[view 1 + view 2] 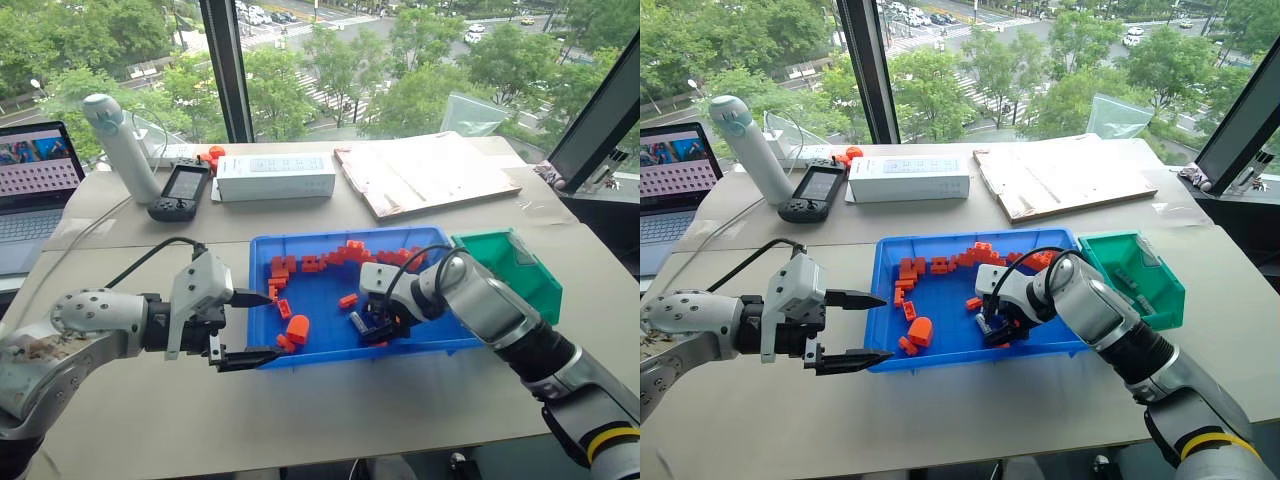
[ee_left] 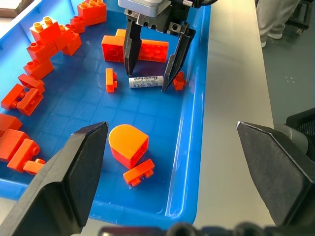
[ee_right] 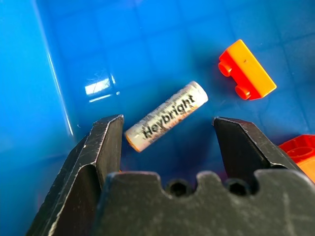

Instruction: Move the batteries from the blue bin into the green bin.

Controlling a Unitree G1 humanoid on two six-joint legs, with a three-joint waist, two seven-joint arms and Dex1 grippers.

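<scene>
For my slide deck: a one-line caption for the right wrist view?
Open right gripper straddling a grey battery lying on the blue bin floor, an orange brick nearby.

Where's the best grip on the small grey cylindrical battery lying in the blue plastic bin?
Probably mid-body, across its width, coming from above. The small grey cylindrical battery lies flat on the blue plastic bin floor with clear floor along both long sides. The right hand already straddles it, fingers open; an orange brick sits off one end.

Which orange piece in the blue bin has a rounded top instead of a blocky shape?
The large orange piece with one domed end, near the blue bin's front rim; the others are studded rectangular bricks.
</scene>
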